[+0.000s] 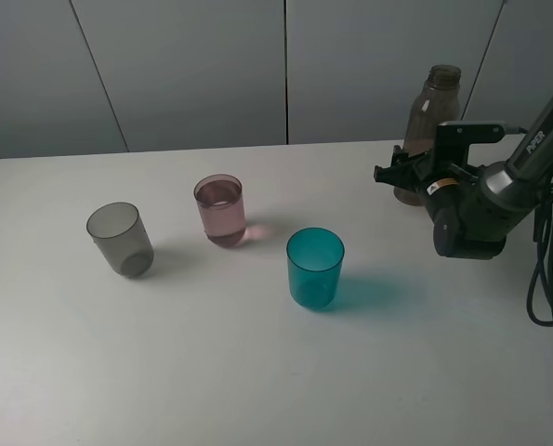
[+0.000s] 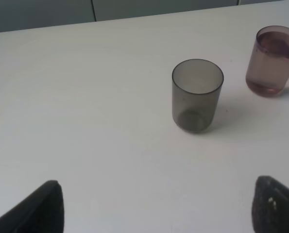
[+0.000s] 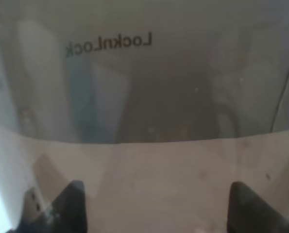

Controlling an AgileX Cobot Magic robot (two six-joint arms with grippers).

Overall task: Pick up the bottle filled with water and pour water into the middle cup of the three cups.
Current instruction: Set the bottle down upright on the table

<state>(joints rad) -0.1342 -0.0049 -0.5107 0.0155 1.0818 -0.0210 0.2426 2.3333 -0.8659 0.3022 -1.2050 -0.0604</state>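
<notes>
The smoky brown bottle (image 1: 430, 102) stands upright at the back right of the table, uncapped. My right gripper (image 1: 410, 179) is shut on the bottle's lower body. In the right wrist view the bottle (image 3: 144, 87) fills the frame between the two dark fingers (image 3: 71, 204), and the table's back edge shows through it. Of the three cups, the pink middle cup (image 1: 221, 211) holds clear water well up its wall. The grey cup (image 1: 120, 239) and the teal cup (image 1: 315, 268) stand to either side. My left gripper (image 2: 156, 208) is open, short of the grey cup (image 2: 196, 94) and the pink cup (image 2: 273, 60).
The white table (image 1: 211, 372) runs back to a grey panelled wall. Black cables (image 1: 547, 279) hang off the right arm near the table's right edge. The left arm does not show in the exterior high view.
</notes>
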